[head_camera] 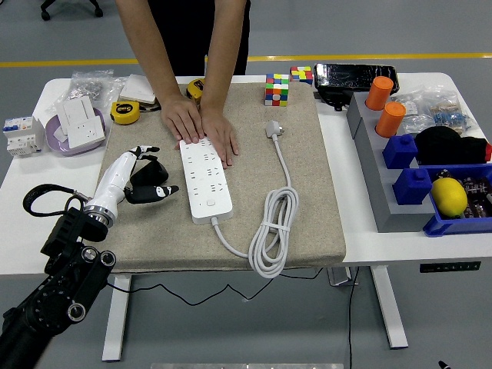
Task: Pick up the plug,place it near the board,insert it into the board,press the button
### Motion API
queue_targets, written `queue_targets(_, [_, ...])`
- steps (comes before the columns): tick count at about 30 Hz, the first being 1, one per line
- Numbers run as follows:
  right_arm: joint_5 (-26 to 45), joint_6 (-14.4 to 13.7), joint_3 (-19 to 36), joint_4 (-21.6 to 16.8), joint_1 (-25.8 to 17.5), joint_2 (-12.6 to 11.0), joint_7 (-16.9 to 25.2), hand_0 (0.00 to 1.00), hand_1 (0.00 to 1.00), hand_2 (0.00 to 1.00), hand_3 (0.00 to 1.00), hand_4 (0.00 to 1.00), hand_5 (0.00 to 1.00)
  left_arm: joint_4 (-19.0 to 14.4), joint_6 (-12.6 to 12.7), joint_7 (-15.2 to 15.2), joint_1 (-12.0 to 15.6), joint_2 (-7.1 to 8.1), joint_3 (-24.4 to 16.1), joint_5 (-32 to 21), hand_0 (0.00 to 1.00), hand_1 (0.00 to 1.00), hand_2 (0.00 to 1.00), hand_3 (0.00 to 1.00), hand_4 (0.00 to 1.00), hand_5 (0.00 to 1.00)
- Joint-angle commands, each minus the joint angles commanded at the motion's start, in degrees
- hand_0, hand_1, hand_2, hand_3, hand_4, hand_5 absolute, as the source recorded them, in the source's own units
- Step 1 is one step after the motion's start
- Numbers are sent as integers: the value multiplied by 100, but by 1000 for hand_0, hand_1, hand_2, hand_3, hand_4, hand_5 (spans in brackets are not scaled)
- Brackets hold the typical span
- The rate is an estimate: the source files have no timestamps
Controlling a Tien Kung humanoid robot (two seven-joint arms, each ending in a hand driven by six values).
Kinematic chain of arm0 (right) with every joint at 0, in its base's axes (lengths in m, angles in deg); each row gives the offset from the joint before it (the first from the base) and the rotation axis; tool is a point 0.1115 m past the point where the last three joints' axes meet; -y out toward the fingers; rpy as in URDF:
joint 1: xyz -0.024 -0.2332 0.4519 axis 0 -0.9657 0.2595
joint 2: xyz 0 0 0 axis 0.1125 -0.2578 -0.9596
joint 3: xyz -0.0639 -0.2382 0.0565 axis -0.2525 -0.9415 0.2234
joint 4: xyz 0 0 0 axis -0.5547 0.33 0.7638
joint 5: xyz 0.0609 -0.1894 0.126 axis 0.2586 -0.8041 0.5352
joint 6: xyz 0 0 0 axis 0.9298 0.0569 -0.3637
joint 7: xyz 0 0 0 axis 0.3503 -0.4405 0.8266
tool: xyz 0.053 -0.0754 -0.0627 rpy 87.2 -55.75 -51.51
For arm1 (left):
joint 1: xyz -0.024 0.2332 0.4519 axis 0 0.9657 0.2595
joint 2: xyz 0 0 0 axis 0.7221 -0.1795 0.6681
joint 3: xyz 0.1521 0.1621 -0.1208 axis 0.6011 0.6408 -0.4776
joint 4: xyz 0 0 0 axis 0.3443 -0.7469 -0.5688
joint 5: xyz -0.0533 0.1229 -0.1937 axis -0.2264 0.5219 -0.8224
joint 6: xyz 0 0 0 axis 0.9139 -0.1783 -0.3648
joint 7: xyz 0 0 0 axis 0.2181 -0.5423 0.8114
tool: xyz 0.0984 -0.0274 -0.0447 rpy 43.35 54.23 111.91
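A white power strip [205, 183] lies on the beige mat [307, 200], its button near the front end. Its white cable coils at the front [270, 231] and ends in a white plug [273, 128] lying on the mat to the right of the strip. A person's two hands [201, 123] press flat on the strip's far end. My left hand [150, 178] hovers over the mat just left of the strip, fingers relaxed and empty. My right hand is out of view.
Rubik's cubes [277, 88] stand at the mat's far edge. Tape measures [123, 112], a purple bowl with a socket [77, 127] and a breaker [21, 134] are at the left. Grey and blue bins with orange cylinders [384, 104] and a lemon [450, 196] are at the right.
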Motion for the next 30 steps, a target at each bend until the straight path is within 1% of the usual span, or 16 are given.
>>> queue_targets(4, [1, -1, 6, 0, -6, -3, -4, 826, 758, 750, 781, 998, 977, 187, 28, 29, -96, -18, -48, 70, 921, 882, 729, 791, 998, 205])
queue_targets(8, [-3, -2, 18, 0, -15, -7, -7, 826, 757, 750, 781, 998, 976, 265, 50, 46, -121, -18, -81, 114, 917, 874, 728, 786, 998, 207])
queue_targets(14, [-2, -2, 24, 0, -25, -1, -5, 826, 758, 749, 781, 998, 975, 90, 65, 55, -64, -18, -65, 92, 913, 870, 727, 784, 998, 202])
queue_targets(18, [3, -1, 18, 0, -20, 2, -4, 826, 758, 749, 781, 998, 975, 74, 72, 70, -81, -18, -70, 52, 913, 870, 727, 784, 998, 202])
queue_targets(20, [12, -2, 8, 0, -13, -1, 1, 826, 758, 748, 781, 998, 976, 78, 78, 74, -95, -18, -73, 50, 911, 871, 745, 792, 998, 200])
queue_targets(24, [11, 1, 4, 0, -1, -3, 1, 826, 758, 748, 781, 998, 976, 188, 61, 74, -163, -18, -94, 111, 911, 871, 745, 792, 998, 200])
queue_targets(30, [-20, 5, 20, 0, -1, -15, -6, 826, 758, 749, 781, 998, 977, 502, 82, 74, -292, -18, -111, 264, 908, 870, 748, 790, 998, 196])
